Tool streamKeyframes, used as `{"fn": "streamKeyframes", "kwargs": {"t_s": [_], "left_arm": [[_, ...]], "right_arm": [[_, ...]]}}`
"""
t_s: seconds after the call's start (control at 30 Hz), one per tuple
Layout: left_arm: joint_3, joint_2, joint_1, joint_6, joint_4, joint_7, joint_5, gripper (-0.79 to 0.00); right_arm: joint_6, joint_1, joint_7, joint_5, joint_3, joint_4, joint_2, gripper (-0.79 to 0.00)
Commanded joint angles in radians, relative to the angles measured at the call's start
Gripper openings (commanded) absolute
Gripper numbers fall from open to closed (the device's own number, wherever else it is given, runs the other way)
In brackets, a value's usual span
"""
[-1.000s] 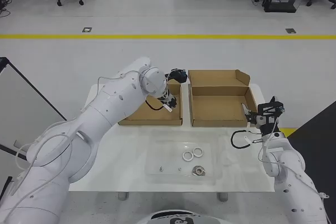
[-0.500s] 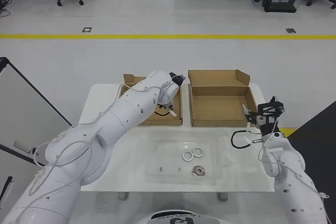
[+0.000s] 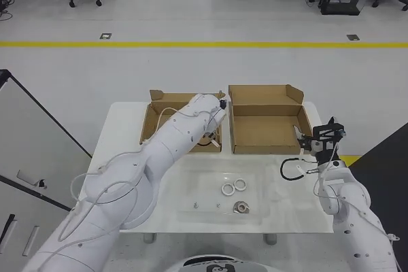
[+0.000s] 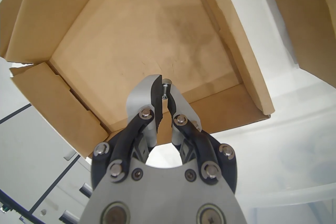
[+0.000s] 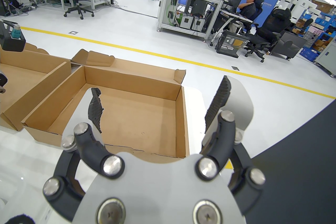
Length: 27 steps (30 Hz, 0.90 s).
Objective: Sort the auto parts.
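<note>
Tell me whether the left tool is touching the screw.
Touching. The left wrist view shows the screw pinched between the two pads of the left tool, with no gap on either side.

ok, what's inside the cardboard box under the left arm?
Bare cardboard floor of the box, no parts lying on the visible area. The left tool hangs over it, shut on a small screw. The strip of floor behind the tool is covered.
</note>
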Motion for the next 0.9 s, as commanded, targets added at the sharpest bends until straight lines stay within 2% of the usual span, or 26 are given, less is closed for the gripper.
{"fn": "streamKeyframes", "kwargs": {"t_s": [0.0, 0.3, 0.63, 0.7, 0.73, 0.8, 0.87], "left_arm": [[0.005, -0.021, 0.005, -0.013, 0.034, 0.013, 0.011, -0.785], [0.006, -0.093, 0.015, -0.055, 0.155, 0.046, 0.025, -0.785], [-0.015, -0.134, 0.013, -0.082, 0.235, 0.055, 0.014, -0.785], [-0.017, -0.138, 0.012, -0.091, 0.244, 0.055, 0.016, -0.600], [-0.020, -0.140, 0.010, -0.096, 0.249, 0.055, 0.016, -0.456], [-0.024, -0.142, 0.006, -0.105, 0.256, 0.053, 0.014, -0.292], [-0.031, -0.144, 0.000, -0.110, 0.264, 0.051, 0.009, -0.062]], "right_arm": [[0.000, 0.000, 0.000, 0.000, 0.000, 0.000, 0.000, 0.000], [0.000, 0.000, 0.000, 0.000, 0.000, 0.000, 0.000, 0.000], [0.000, 0.000, 0.000, 0.000, 0.000, 0.000, 0.000, 0.000], [0.000, 0.000, 0.000, 0.000, 0.000, 0.000, 0.000, 0.000], [0.000, 0.000, 0.000, 0.000, 0.000, 0.000, 0.000, 0.000], [0.000, 0.000, 0.000, 0.000, 0.000, 0.000, 0.000, 0.000], [0.000, 0.000, 0.000, 0.000, 0.000, 0.000, 0.000, 0.000]]}}
